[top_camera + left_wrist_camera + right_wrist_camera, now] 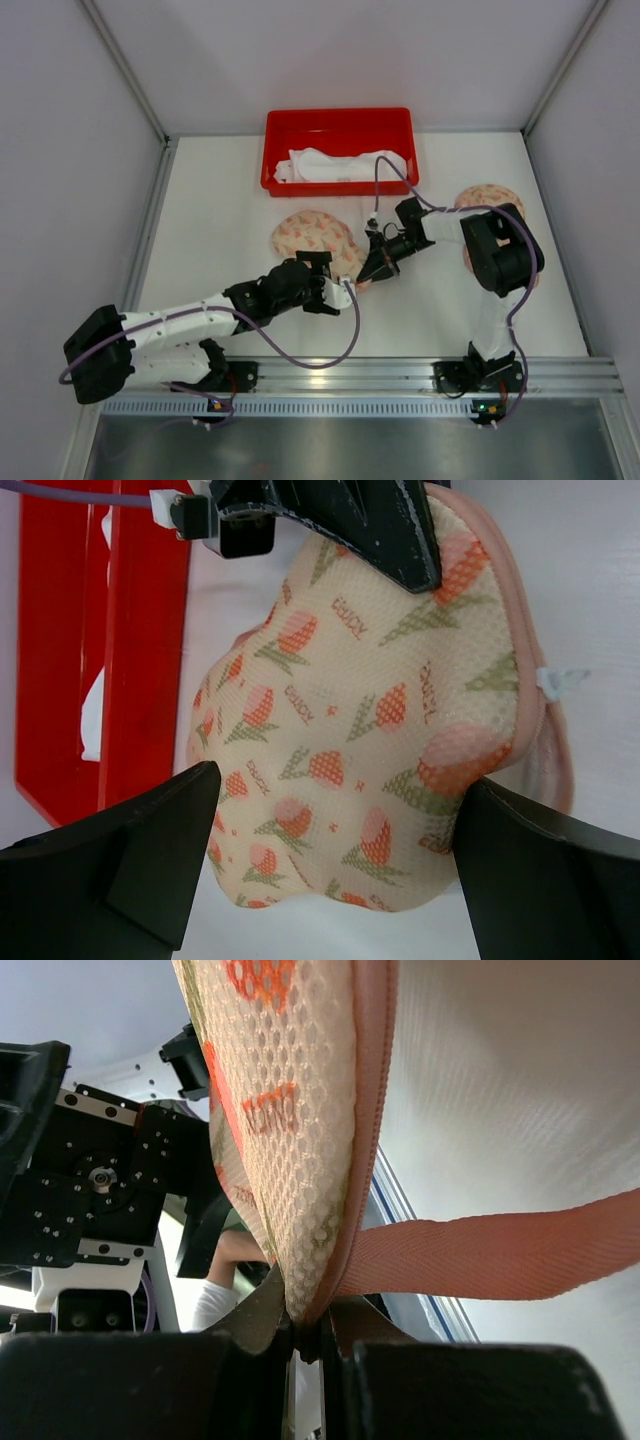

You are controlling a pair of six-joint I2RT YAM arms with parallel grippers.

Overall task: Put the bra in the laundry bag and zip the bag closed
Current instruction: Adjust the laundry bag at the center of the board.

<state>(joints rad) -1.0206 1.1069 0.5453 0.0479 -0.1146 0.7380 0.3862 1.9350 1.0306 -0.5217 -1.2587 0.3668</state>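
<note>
The laundry bag (308, 235), a mesh pouch with a flower print, lies on the white table (220, 220) just in front of the red bin (340, 116). The bra (335, 165), a white garment, lies inside the bin, apart from the bag. The right gripper (370, 272) is clenched on the pink trim (370, 1110) at the bag's near right edge. The right wrist view shows both fingers pressed together on the trim, with a pink strap (500, 1255) running off to one side. The left gripper (336, 283) is released, its fingers (150, 850) spread wide to either side of the bag's near end, and contact cannot be determined. A small white tab (560, 678) protrudes from the trim. A second flower-print piece (488, 196) lies beside the right arm, partly hidden.
</note>
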